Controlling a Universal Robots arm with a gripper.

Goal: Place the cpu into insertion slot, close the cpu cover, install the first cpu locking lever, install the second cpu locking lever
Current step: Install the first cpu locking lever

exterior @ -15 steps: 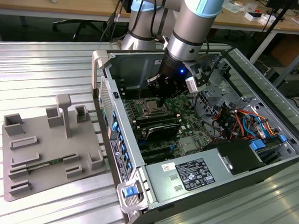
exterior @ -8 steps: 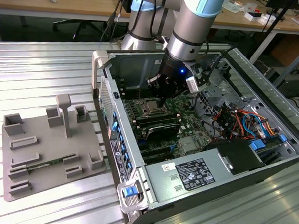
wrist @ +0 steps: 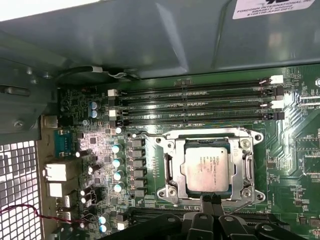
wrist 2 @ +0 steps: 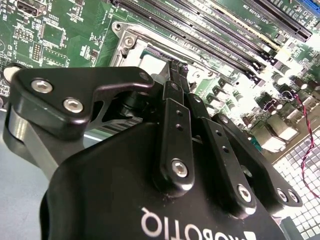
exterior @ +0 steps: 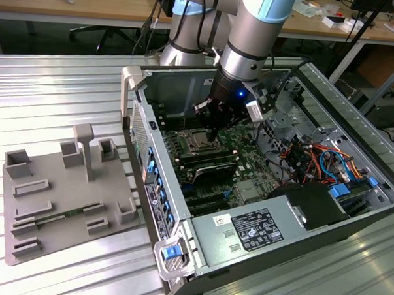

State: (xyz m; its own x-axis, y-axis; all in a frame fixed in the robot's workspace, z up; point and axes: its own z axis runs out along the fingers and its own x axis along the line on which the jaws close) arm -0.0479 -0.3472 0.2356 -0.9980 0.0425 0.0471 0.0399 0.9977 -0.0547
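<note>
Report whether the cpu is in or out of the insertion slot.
In: the cpu lies flat in the first wrist view, framed by the cpu cover.

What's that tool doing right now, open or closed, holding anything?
Tool: closed, nothing visibly held, tips at the edge of the cpu cover.

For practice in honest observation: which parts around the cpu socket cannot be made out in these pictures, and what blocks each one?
Second wrist view: the body of the gripper covers most of the insertion slot.
First wrist view: the gripper hides the near edge of the cpu cover, so what it touches is unclear.
Exterior view: the cpu is too small to show whether anything around it is latched.
</note>
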